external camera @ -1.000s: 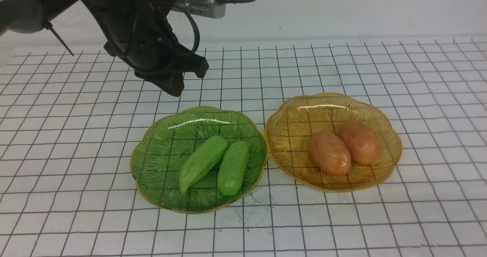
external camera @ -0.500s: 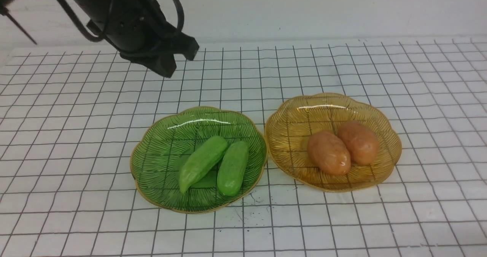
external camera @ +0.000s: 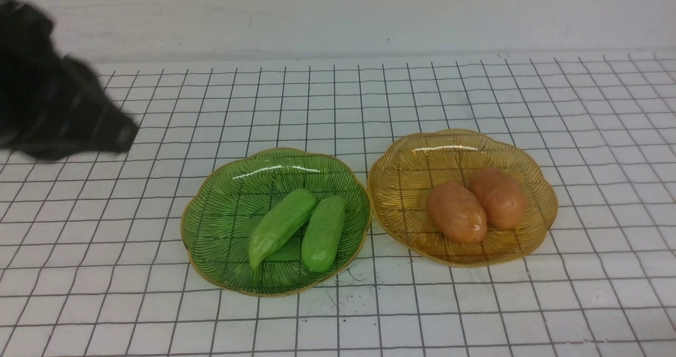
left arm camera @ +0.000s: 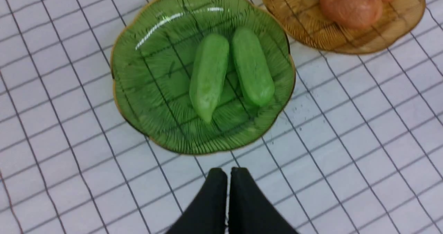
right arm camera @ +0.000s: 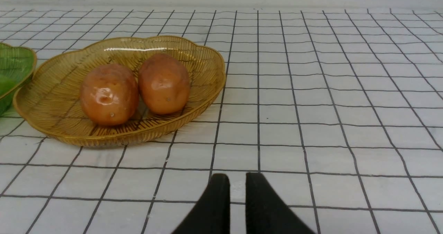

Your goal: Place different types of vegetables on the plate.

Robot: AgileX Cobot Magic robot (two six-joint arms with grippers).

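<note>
Tabletop [external camera: 475, 304] — white, black grid lines

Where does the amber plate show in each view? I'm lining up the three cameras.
Front view: amber plate, right of centre, touching the green plate.
Left wrist view: only part of it at the upper right corner, cut off by the edge.
Right wrist view: left half of the picture.
Shared landmark: the two potatoes lying on it.
</note>
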